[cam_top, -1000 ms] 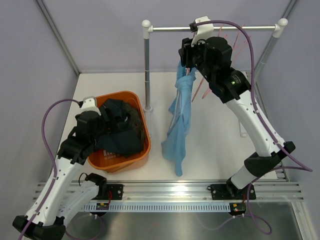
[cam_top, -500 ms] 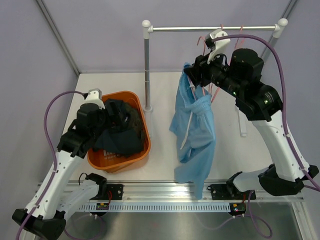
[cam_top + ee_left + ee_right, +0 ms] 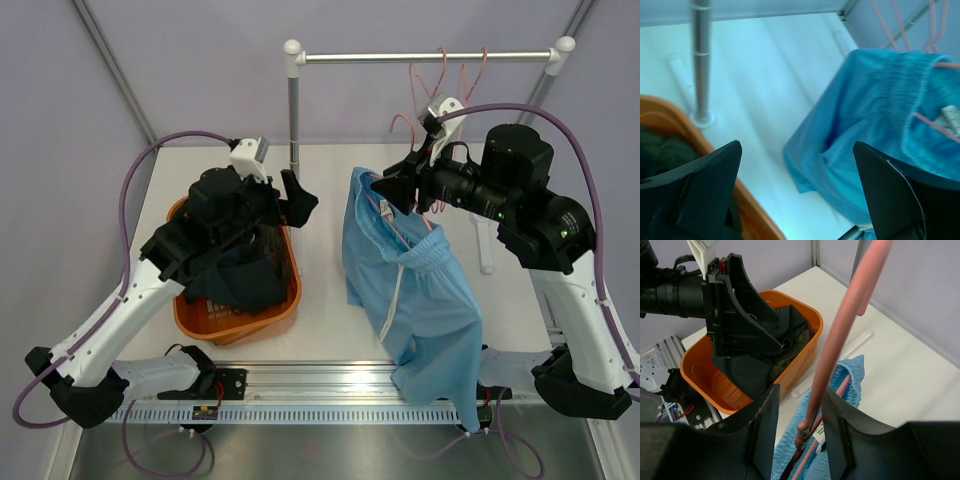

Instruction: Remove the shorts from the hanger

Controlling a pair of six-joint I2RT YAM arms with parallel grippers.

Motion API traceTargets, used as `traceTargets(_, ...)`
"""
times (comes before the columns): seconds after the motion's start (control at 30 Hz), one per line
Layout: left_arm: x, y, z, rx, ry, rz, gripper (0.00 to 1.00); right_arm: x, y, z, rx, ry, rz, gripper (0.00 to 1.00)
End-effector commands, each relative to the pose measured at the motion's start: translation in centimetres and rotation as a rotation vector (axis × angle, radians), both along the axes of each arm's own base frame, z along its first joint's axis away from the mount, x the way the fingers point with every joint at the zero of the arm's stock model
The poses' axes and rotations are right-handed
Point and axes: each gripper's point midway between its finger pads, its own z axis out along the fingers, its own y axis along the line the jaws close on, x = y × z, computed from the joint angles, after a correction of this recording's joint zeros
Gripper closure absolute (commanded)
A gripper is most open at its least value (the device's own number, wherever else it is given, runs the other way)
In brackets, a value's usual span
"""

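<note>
The light blue shorts (image 3: 420,290) with a white drawstring hang on a pink hanger (image 3: 400,122), away from the rail and low over the table. My right gripper (image 3: 387,188) is shut on the hanger's neck (image 3: 840,335); the shorts' waistband (image 3: 840,385) sits just below its fingers, around the hanger. My left gripper (image 3: 298,195) is open and empty, a little left of the shorts (image 3: 875,115), with both jaws wide apart (image 3: 800,200). The dark navy shorts (image 3: 240,280) and the dark olive shorts (image 3: 790,357) lie in the orange bin (image 3: 285,300).
The clothes rail (image 3: 420,57) spans the back, its left post (image 3: 293,130) standing just right of the bin. Spare pink hangers (image 3: 462,70) hang on the rail at the right. The post (image 3: 701,60) and the bin's rim (image 3: 670,107) show in the left wrist view.
My right gripper has carried the hanger and the blue shorts off the rail, forwards. My left arm has lifted out of the bin and swung right towards the shorts.
</note>
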Motion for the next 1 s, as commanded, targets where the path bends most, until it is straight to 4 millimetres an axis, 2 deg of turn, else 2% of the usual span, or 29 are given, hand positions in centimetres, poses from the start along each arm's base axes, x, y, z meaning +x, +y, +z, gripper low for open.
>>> traceTargets(0.0, -0.1, -2.6, 5.2, -0.105, -0.112, -0.047, 0.01, -1.0, 0.0, 0.6, 0.029, 0.003, 0.016, 1.00)
traceTargets(0.13, -0.6, -5.5, 5.2, -0.126, -0.121, -0.109, 0.01, -0.7, -0.2, 0.2, 0.025, 0.016, -0.002, 1.00)
traceTargets(0.3, -0.9, -7.8, 4.9, -0.138, -0.130, -0.139, 0.01, -0.6, -0.2, 0.2, 0.027, 0.021, -0.007, 1.00)
traceTargets(0.43, -1.7, -10.4, 4.4, -0.120, -0.125, -0.194, 0.01, -0.6, -0.3, 0.6, 0.037, 0.014, -0.021, 1.00)
traceTargets(0.53, -1.8, -11.7, 3.8, -0.101, -0.126, -0.198, 0.01, -0.5, -0.5, 0.8, 0.039, 0.011, -0.031, 1.00)
traceTargets(0.73, -0.4, -12.4, 1.9, -0.054, -0.103, -0.120, 0.02, -0.8, -0.2, 1.1, 0.053, 0.009, -0.007, 1.00)
traceTargets(0.8, 0.2, -12.1, 1.7, -0.047, -0.105, -0.082, 0.10, -1.1, -0.2, 1.3, 0.056, 0.006, 0.002, 1.00)
traceTargets(0.9, 1.0, -11.5, 1.6, -0.040, -0.114, -0.027, 0.54, -1.4, -0.2, 1.3, 0.059, 0.005, 0.011, 1.00)
traceTargets(0.93, 1.3, -11.2, 1.6, -0.032, -0.123, -0.004, 0.75, -1.7, -0.3, 1.5, 0.064, -0.001, 0.019, 1.00)
traceTargets(0.97, 1.5, -11.0, 1.7, -0.026, -0.128, 0.008, 0.83, -1.8, -0.3, 1.5, 0.065, -0.002, 0.024, 1.00)
